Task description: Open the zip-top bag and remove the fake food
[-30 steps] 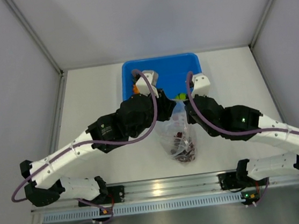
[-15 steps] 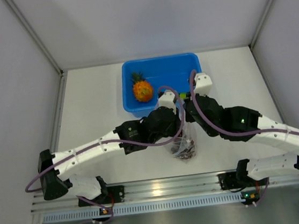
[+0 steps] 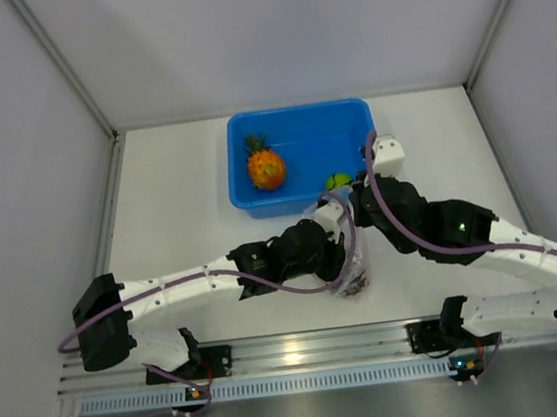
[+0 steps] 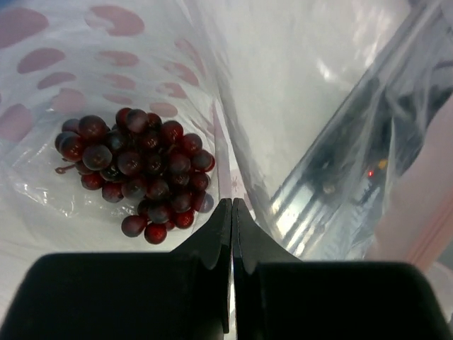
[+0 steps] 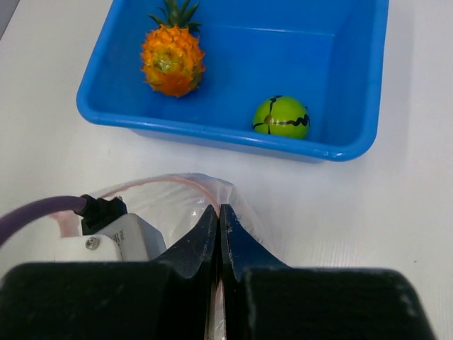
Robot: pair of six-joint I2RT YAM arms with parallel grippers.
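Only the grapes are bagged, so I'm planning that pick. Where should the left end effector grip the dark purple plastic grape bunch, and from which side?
Probably across the wide middle of the dark purple plastic grape bunch, reaching through the mouth of the clear crinkly zip-top bag, as the left end effector points. The bunch lies flat and tapers; its stem looks too thin.

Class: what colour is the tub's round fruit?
The round fruit is green with black lines; right wrist view.

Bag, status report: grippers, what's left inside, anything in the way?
Right gripper shut on bag rim; left gripper shut, inside the bag mouth. Grapes in bag; pineapple and green fruit in tub. Nothing seen blocking the grapes.
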